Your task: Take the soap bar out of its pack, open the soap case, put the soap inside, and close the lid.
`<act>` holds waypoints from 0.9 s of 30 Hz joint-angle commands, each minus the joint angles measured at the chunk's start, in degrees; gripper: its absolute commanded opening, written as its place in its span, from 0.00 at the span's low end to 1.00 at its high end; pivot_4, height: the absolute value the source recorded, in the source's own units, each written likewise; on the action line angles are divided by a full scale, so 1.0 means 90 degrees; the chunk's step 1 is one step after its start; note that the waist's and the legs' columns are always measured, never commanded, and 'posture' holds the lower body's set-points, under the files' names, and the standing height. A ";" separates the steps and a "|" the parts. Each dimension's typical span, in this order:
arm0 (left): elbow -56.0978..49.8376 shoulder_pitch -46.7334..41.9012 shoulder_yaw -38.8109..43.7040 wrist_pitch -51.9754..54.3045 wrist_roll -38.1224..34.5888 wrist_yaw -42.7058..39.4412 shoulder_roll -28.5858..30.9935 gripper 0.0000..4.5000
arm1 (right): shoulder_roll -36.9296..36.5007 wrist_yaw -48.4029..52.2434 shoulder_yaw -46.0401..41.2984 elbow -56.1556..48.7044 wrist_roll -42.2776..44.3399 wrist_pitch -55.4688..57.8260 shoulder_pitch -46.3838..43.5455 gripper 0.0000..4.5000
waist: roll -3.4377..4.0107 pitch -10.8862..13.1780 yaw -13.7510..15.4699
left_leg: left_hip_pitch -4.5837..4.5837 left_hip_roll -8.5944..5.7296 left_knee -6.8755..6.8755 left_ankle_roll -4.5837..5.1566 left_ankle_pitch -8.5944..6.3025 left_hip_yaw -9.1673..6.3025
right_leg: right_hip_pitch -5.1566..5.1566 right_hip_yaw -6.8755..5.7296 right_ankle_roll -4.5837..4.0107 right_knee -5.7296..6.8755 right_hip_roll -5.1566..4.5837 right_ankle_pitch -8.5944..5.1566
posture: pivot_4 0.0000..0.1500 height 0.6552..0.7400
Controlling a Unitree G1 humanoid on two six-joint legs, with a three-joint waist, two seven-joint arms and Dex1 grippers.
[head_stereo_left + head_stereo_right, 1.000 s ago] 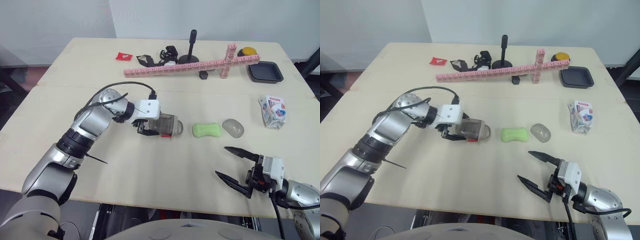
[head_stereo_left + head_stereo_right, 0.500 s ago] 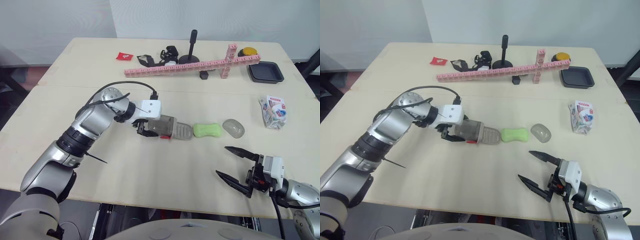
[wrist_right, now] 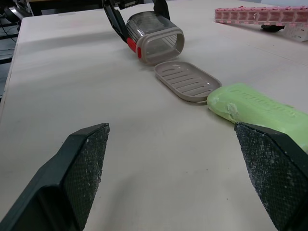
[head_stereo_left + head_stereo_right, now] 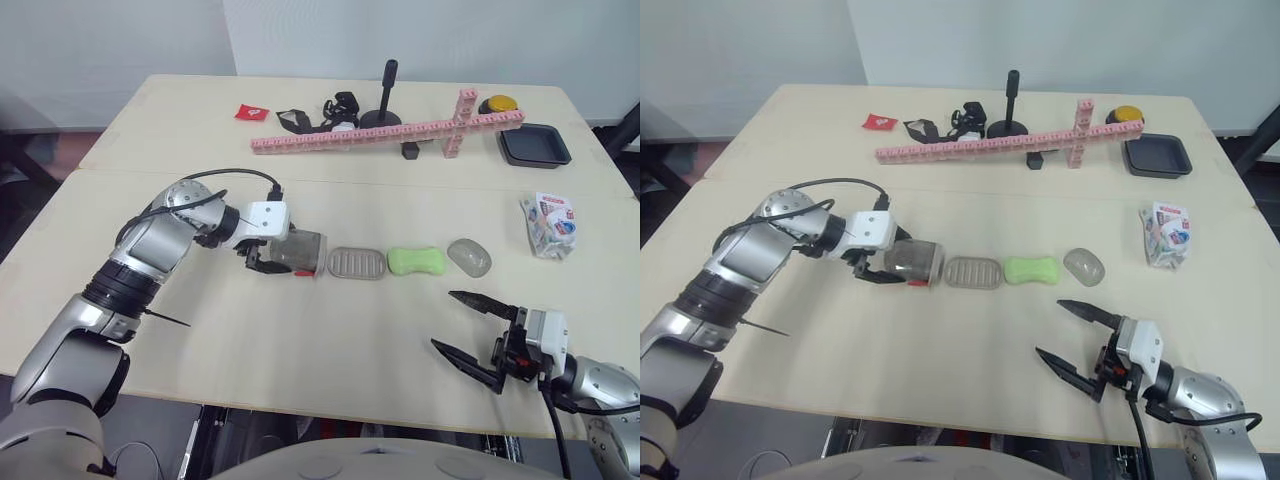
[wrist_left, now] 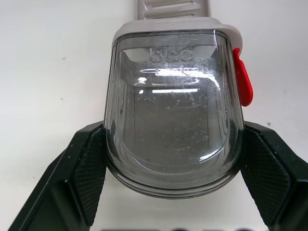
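The head views show 4 things in a row across the middle of the counter (image 4: pixel 300 350): the lid (image 4: pixel 298 252), the tray (image 4: pixel 356 263), the soap (image 4: pixel 416 261) and a clear shell (image 4: pixel 468 257), each just beside the next. The left wrist view adds what they cannot: the left gripper (image 5: pixel 173 130) has its 2 fingers (image 5: pixel 89 178) pressed on opposite sides of the lid, holding it, with a red tab (image 5: pixel 242 77) on one side of the rim and the tray's ribs just past it. The right wrist view shows the lid lying on its side with its open mouth towards the tray, which lies flat with its ridged face up, and the soap bare beside it. The lid is smoky clear plastic with a grey rim; the tray is grey and oval; the soap is a pale green waisted bar with a rough patch at its near end. The right gripper (image 4: pixel 443 320) hangs with fingers wide apart near the counter's near edge, with bare counter between it and the row. The pack (image 4: pixel 548 224) lies crumpled near the right edge, well apart from the soap. A pink bar (image 4: pixel 385 131) and a black dish (image 4: pixel 535 146) sit towards the far side.
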 commanded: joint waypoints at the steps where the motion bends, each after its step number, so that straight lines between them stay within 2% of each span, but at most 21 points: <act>1: 0.0193 0.0024 0.0259 -0.0373 -0.0120 0.0016 0.0003 0.77 | -0.0115 -0.0010 -0.0078 -0.0277 0.0091 0.0063 -0.0015 1.00 | 0.0000 0.0000 -0.0012 | 0.0000 0.0000 0.0000 0.0000 0.0000 0.0000 | 0.0000 0.0000 0.0000 0.0000 0.0000 0.0000 | 1.00 0.92; 10: 0.0565 0.0039 0.0265 -0.0657 -0.0119 -0.0112 -0.0041 0.77 | -0.0155 0.0050 -0.0084 -0.0149 0.0038 0.0024 -0.0037 1.00 | 0.0000 0.0000 -0.0014 | 0.0001 0.0001 0.0000 0.0001 0.0000 -0.0001 | 0.0000 -0.0001 0.0001 0.0000 0.0001 0.0000 | 1.00 0.92; 12: 0.0589 0.0058 0.0278 -0.0696 -0.0120 -0.0152 -0.0035 0.99 | -0.0145 0.0092 -0.0061 -0.0078 -0.0009 -0.0050 -0.0031 1.00 | 0.0000 0.0000 -0.0015 | 0.0001 0.0001 0.0000 0.0001 0.0000 -0.0001 | 0.0000 -0.0001 0.0000 0.0000 0.0001 0.0000 | 1.00 0.92; 22: 0.0556 0.0074 0.0499 -0.0821 -0.0269 -0.0352 0.0078 1.00 | -0.0227 0.0250 -0.0168 -0.0108 0.0023 -0.0178 0.0067 1.00 | 0.0000 0.0000 -0.0016 | 0.0000 0.0001 -0.0001 0.0002 0.0000 0.0000 | 0.0000 -0.0001 0.0000 0.0000 0.0001 0.0000 | 1.00 0.92; 27: 0.0376 0.0176 0.0872 -0.0920 -0.0754 -0.0584 0.0217 1.00 | -0.0522 0.0588 -0.0245 -0.0133 0.0015 -0.0390 -0.0052 1.00 | 0.0000 0.0000 -0.0032 | 0.0001 0.0001 -0.0001 0.0003 0.0000 0.0000 | 0.0000 -0.0001 0.0000 0.0000 0.0001 0.0000 | 1.00 0.92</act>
